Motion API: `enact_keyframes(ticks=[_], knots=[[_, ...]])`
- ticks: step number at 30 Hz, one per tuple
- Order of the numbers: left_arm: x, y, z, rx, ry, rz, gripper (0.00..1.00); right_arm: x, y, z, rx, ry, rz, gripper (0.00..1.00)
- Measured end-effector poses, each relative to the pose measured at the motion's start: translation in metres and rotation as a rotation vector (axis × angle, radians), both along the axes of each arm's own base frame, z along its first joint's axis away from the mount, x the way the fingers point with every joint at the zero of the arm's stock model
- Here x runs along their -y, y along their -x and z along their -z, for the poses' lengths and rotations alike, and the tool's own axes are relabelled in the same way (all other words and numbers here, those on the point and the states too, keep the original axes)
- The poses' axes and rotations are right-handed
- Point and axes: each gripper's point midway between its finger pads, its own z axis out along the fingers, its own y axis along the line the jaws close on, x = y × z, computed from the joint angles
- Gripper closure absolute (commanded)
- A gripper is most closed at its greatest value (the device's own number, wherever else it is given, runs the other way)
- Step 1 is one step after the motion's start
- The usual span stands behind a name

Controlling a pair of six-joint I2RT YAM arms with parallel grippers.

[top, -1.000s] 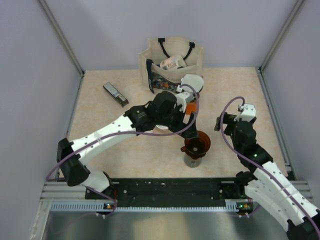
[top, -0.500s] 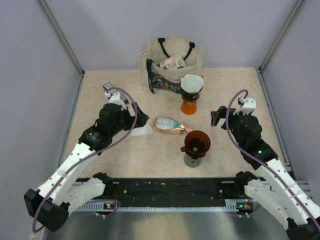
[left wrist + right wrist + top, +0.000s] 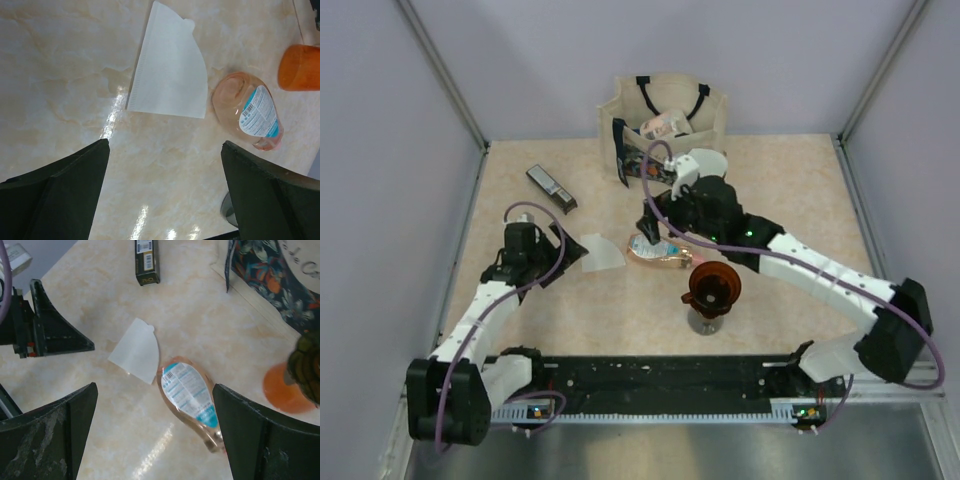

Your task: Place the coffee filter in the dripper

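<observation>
A white fan-shaped coffee filter (image 3: pixel 602 252) lies flat on the table, also in the left wrist view (image 3: pixel 170 75) and the right wrist view (image 3: pixel 136 351). The brown dripper (image 3: pixel 712 287) stands on a metal stand near the front centre, with nothing in it that I can see. My left gripper (image 3: pixel 558 255) is open and empty, low, just left of the filter (image 3: pixel 165 190). My right gripper (image 3: pixel 650 225) is open and empty, above a lying bottle (image 3: pixel 155 430).
A pinkish soap bottle (image 3: pixel 660 252) lies right of the filter, close to the dripper. An orange cup (image 3: pixel 285 390) with more filters stands behind it. A cloth bag (image 3: pixel 665 125) is at the back and a black box (image 3: pixel 551 187) at the back left.
The left arm drew back from the orange cup to the left, and the filter now lies free on the table. The right arm swung from the right side over the centre.
</observation>
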Motion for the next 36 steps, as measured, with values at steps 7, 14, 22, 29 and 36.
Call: enact_keyframes(ticks=[7,14,22,29,36], knots=[[-0.002,-0.007,0.016,-0.047,0.024,-0.045,0.17,-0.092,-0.020,0.036,-0.052,0.093,-0.069,0.02],[-0.001,-0.006,0.039,-0.125,0.036,-0.062,0.42,-0.131,-0.056,0.111,-0.151,0.233,-0.007,0.05],[0.000,-0.009,0.056,-0.158,0.057,-0.090,0.52,-0.146,-0.077,0.158,-0.181,0.311,0.025,0.07],[0.001,-0.018,0.062,-0.155,0.068,-0.108,0.59,-0.158,-0.085,0.193,-0.204,0.350,0.018,0.11],[0.004,-0.018,0.079,-0.211,0.059,-0.104,0.66,-0.163,-0.085,0.213,-0.263,0.344,0.000,0.19]])
